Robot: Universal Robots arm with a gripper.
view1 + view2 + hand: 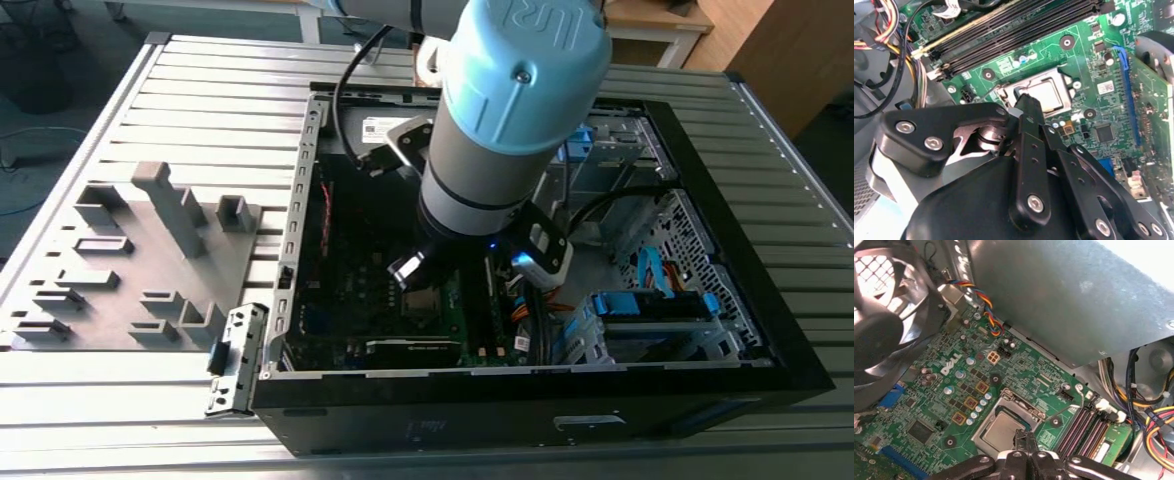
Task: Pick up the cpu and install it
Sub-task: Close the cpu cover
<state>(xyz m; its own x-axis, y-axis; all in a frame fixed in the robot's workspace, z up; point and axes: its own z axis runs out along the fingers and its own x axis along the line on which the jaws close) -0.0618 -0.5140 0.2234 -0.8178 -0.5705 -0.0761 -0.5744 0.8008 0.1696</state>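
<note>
Slatted metal desk, open computer case on it, arm reaching down inside. Gripper poised just above the green motherboard, fingers drawn together, nothing between them. Cpu seated flat in its socket directly beneath the gripper tips, near the dark memory slots.

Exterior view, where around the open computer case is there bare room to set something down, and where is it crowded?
Bare slatted table lies beyond the grey parts holder, and along the near edge before the case. Inside the case it is crowded: the arm hangs over the motherboard, with cables and drive bays at the exterior view's right.
</note>
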